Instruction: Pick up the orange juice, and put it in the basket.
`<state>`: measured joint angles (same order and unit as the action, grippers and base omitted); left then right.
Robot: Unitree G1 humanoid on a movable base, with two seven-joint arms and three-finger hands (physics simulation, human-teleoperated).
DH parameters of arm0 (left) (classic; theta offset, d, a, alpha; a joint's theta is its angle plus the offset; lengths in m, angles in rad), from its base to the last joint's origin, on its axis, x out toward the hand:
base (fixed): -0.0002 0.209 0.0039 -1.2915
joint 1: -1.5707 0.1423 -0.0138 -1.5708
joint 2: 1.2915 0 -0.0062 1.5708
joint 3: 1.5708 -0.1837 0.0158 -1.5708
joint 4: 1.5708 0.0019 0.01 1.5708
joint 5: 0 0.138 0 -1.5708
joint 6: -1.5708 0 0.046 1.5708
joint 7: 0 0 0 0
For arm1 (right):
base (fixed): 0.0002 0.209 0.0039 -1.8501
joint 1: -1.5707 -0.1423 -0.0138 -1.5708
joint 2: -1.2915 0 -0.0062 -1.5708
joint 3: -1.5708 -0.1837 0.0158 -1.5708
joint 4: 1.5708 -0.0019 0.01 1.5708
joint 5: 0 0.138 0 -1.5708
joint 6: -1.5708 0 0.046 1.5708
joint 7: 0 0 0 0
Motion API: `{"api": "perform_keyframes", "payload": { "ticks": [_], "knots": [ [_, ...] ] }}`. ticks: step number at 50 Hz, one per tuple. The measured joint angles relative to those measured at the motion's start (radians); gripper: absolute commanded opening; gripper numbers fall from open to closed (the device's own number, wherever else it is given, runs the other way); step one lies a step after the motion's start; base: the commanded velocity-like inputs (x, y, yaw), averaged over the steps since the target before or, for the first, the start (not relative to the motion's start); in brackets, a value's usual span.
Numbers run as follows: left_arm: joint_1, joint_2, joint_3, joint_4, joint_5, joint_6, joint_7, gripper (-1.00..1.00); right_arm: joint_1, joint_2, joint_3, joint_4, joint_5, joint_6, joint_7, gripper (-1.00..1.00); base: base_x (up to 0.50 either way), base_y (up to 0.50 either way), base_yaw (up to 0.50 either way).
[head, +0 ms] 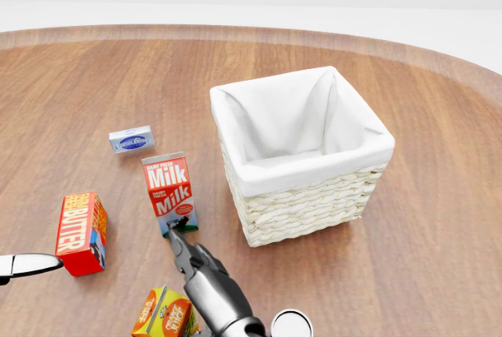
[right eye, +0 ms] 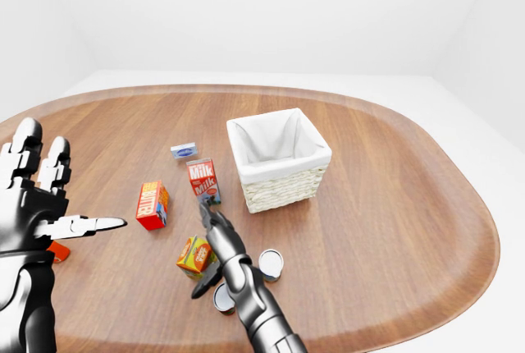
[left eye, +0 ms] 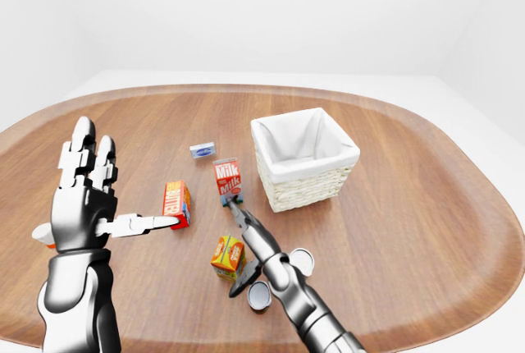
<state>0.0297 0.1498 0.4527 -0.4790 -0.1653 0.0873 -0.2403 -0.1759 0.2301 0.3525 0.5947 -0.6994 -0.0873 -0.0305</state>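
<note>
Two readable cartons (head: 169, 193) (head: 81, 232): "Milk", "BUTTER". Orange juice (left eye: 229, 256) on its side on wooden table (left eye: 410, 238), just left of right hand (left eye: 244, 246), fingers spread, not gripping. Left hand (left eye: 86, 193) raised, open. Basket (left eye: 302, 158) near, bare wood around it.

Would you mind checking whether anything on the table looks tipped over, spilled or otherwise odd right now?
Only the orange juice stands out, lying on its side. The milk carton and butter box stand upright on the table, and the basket sits level and empty. No spills show.
</note>
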Motion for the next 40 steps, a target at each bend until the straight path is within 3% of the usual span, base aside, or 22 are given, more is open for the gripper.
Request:
{"api": "perform_keyframes", "payload": {
  "ticks": [40],
  "knots": [
    [0.0,0.0,0.0,0.0,0.0,0.0,0.0,1.0,-0.172,0.046,-0.071,0.191,0.005,0.0,-0.02,1.0,0.0,0.0,0.0]
  ]
}}
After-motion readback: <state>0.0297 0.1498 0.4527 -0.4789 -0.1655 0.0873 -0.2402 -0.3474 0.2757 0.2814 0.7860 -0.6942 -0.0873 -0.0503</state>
